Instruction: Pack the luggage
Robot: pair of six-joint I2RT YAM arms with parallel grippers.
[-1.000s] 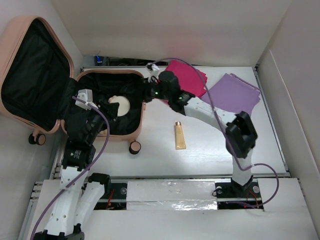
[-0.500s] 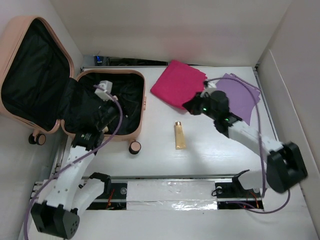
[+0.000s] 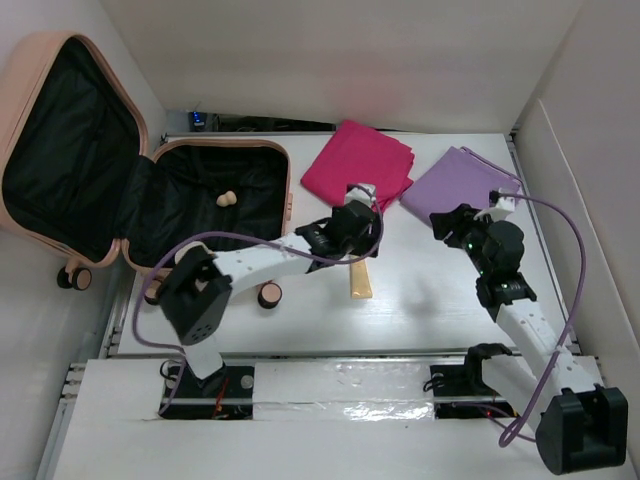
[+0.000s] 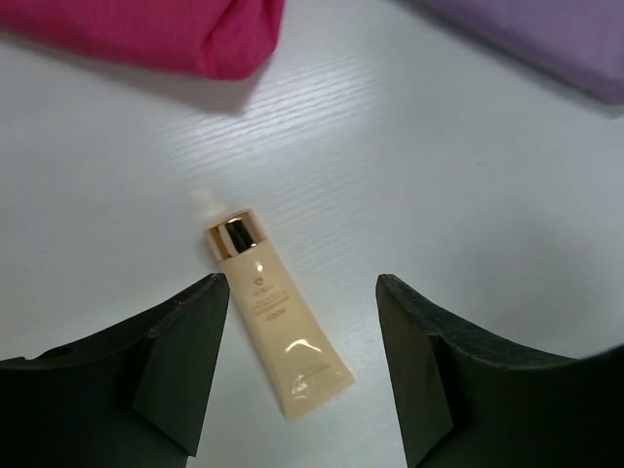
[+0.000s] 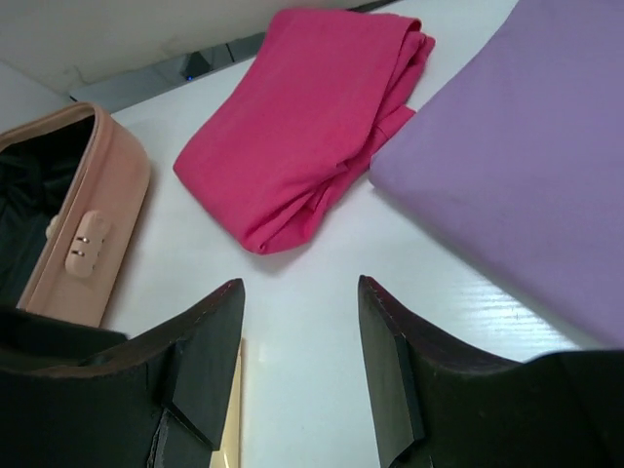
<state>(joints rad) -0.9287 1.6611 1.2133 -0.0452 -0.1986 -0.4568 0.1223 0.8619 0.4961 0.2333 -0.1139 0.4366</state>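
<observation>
Left wrist: tube framed for pickup

Left hand (image 4: 300,292) hovers over the cream tube (image 4: 278,317), fingers apart to straddle it. Right hand (image 5: 297,292), parted and empty, faces the pink cloth (image 5: 302,127). The luggage (image 3: 286,190) lies open, far left.

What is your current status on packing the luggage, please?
Left fingers open over cream tube on table. Right fingers open, empty, by purple cloth. Luggage open, lid back. Opening unobstructed.
</observation>
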